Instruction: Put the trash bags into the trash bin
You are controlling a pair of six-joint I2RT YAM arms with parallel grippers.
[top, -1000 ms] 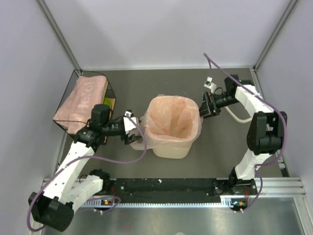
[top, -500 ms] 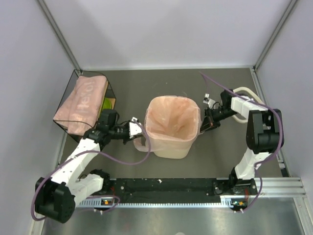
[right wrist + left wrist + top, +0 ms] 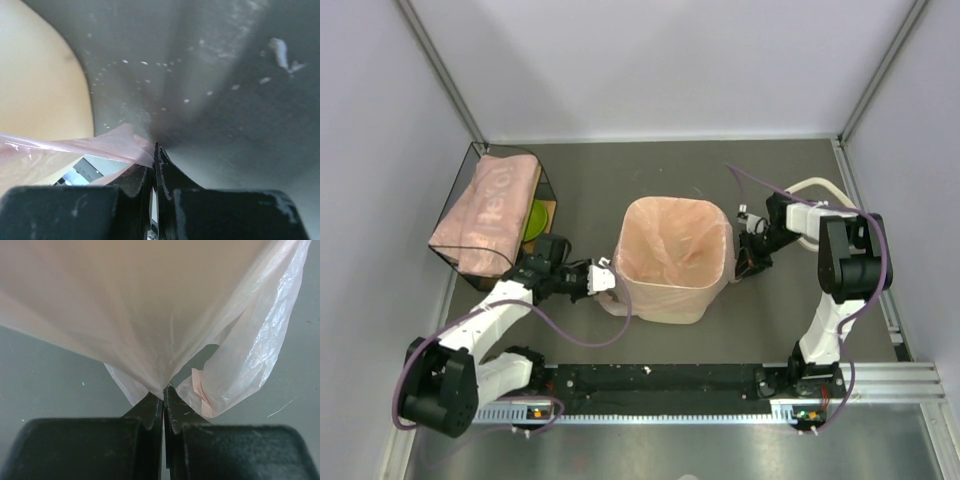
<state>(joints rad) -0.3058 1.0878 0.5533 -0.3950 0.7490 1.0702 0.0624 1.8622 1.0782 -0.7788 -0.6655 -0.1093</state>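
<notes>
Grey worktop (image 3: 620,180) bearing cream-beige rounded-square plastic bin (image 3: 665,306) lined with translucent pink film bag (image 3: 670,245), left jaws and right jaws both pinching its edges.

The trash bag (image 3: 672,240) is translucent pale pink, lining the cream-beige trash bin (image 3: 665,305) at centre. At ten o'clock, a dark wire-framed box (image 3: 485,205) shows salmon-pink sides with faint lighter lettering and a lime-green patch (image 3: 538,214) inside. The table (image 3: 620,170) is dull grey-brown. Purple cables (image 3: 756,183) trail from white-and-black arms (image 3: 490,315).
</notes>
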